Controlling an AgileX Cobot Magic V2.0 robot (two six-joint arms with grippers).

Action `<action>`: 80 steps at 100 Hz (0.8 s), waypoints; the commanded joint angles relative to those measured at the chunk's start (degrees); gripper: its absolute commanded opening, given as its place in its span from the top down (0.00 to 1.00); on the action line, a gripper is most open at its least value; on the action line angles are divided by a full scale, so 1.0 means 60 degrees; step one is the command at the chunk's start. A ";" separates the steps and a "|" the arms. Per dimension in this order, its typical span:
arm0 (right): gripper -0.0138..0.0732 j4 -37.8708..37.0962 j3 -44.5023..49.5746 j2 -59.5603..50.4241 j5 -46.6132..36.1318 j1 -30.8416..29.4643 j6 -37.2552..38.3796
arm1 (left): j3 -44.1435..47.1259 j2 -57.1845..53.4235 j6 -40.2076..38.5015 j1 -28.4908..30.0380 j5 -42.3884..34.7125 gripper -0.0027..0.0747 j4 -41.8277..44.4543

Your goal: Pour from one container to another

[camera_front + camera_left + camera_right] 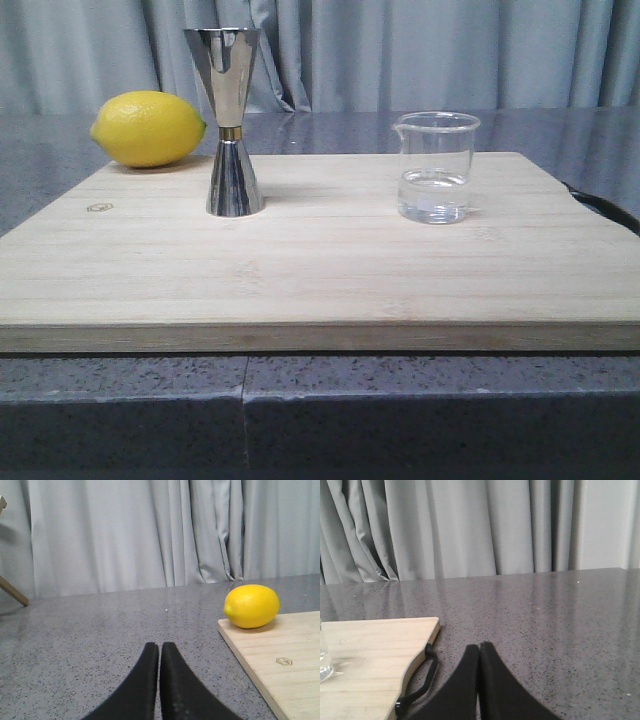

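No words or numbers can be read anywhere. The one sign is a small hexagonal logo mark (284,661) stamped on the wooden cutting board (320,270) near its far left corner, close to the lemon (148,128); any lettering in it is too small to make out

Soft, even, fairly bright light fills all three views. The jigger (230,120) mirrors its surroundings with bright streaks; the lemon (148,128) casts a faint shadow on the board (320,270). Black fingertips (150,680) look slightly soft, and the countertop (545,610) beyond them shows a dull sheen
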 commanded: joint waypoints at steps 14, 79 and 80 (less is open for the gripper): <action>0.92 -0.0104 0.0248 -0.0214 -0.0914 -0.0038 -0.0099 | 0.0018 -0.0232 -0.0027 0.0010 -0.1046 0.99 -0.0251; 0.92 -0.0710 -0.3912 0.1822 0.2531 -0.0021 -0.0099 | -0.4979 0.2775 0.0015 0.0010 0.3052 0.99 -0.1020; 0.92 -0.0710 -0.3958 0.1868 0.2531 -0.0021 -0.0099 | -0.4979 0.2835 0.0015 0.0010 0.3073 0.99 -0.1020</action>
